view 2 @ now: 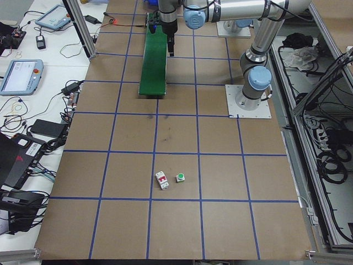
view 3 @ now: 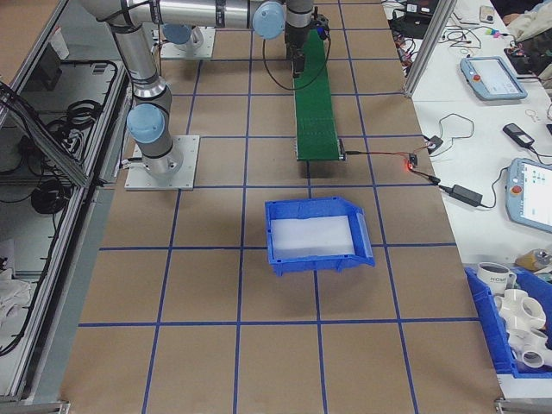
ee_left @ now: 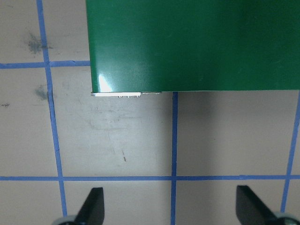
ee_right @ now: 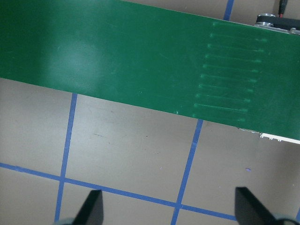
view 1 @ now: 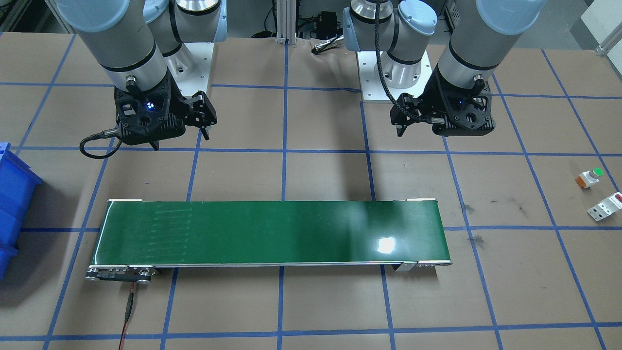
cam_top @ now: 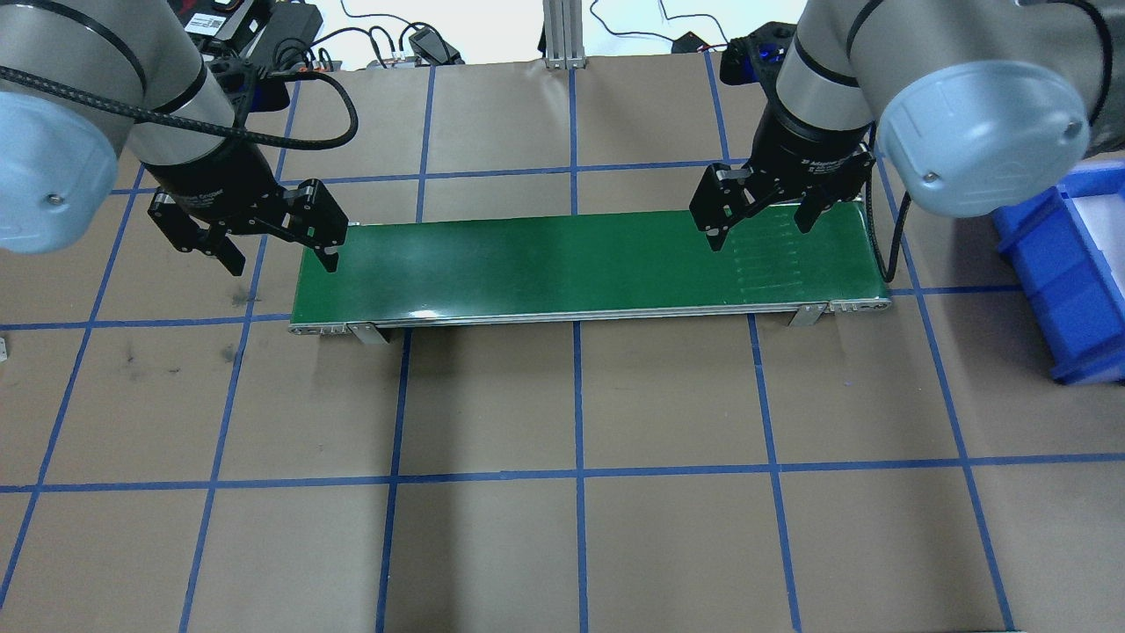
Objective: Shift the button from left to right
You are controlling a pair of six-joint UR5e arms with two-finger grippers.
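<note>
Button: round green cap, white blocky body, orange base piece, standing upright on the bench at the robot's far left, just beside a white terminal block. Left end effector empty, fingers spread, hovering over the green conveyor's left end. Right end effector likewise spread and empty, above the belt's right end.

The table is covered in brown paper crossed by a grid of blue tape lines. A glossy dark green conveyor belt is seen. The button is capped in green, white-bodied, orange-based. A blue bin is shown.
</note>
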